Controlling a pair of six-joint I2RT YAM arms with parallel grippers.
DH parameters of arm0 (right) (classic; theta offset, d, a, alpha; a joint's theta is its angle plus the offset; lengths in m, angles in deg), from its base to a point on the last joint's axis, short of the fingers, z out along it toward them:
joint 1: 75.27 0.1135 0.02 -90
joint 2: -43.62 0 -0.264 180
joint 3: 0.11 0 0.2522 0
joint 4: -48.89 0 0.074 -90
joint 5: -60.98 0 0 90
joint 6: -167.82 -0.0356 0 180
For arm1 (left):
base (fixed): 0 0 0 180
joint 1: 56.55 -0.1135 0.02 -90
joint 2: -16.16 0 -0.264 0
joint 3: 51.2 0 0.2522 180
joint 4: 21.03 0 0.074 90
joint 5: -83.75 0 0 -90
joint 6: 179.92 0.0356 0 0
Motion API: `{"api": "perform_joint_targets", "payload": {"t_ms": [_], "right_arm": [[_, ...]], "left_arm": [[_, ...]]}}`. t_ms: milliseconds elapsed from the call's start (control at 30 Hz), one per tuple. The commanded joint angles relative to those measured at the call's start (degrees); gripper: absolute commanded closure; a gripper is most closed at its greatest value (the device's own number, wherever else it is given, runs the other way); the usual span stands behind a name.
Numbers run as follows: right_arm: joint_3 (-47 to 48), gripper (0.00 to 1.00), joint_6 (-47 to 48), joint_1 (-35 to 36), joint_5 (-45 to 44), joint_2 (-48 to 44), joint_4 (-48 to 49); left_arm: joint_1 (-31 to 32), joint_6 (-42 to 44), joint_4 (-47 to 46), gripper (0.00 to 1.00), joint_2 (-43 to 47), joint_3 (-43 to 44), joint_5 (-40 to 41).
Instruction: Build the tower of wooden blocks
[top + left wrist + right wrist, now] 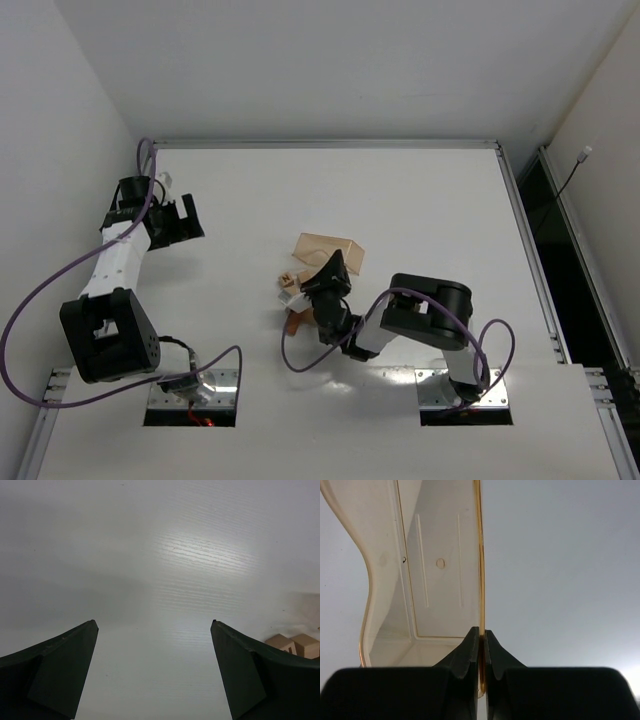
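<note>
The right gripper (481, 631) pinches the side wall of the translucent orange tray (440, 580). The left gripper (155, 624) hangs spread wide over the table (165, 555), and the wooden blocks (290, 284) lie beside the tray

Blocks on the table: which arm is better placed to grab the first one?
Probably left: the left gripper is open and empty, with blocks at its view's edge. The right gripper, though nearer them, is shut on the tray wall.
</note>
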Motion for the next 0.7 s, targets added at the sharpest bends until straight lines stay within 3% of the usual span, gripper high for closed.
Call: {"api": "perform_joint_targets", "payload": {"t_ms": [0, 333, 467, 567, 600, 667], "right_arm": [[1.31, 1.00, 1.42, -0.01, -0.63, -0.50, 27.66], [8.69, 1.00, 1.42, -3.18, -3.70, -6.30, 25.82], [9.84, 1.00, -7.17, -4.23, -7.30, -9.55, 12.59], [11.67, 1.00, -23.75, -4.23, -7.93, -14.11, -12.68], [15.69, 1.00, -39.56, -4.23, -5.75, -17.52, -38.35], [26.48, 1.00, -65.60, -5.45, 2.04, -18.87, -75.34]], "left_arm": [[-0.66, 0.27, -0.38, 0.06, 0.08, 1.93, -1.19], [-0.66, 0.27, -0.38, 0.06, 0.61, 1.93, -1.71], [-0.66, 0.27, -0.38, 0.06, 0.61, 1.93, -1.71], [-0.66, 0.27, -0.38, 0.06, 0.61, 1.93, -1.71], [-0.66, 0.27, -0.38, 0.06, 0.61, 1.93, -2.23], [-0.66, 0.27, -0.38, 0.06, 0.61, 1.93, -2.24]]}}
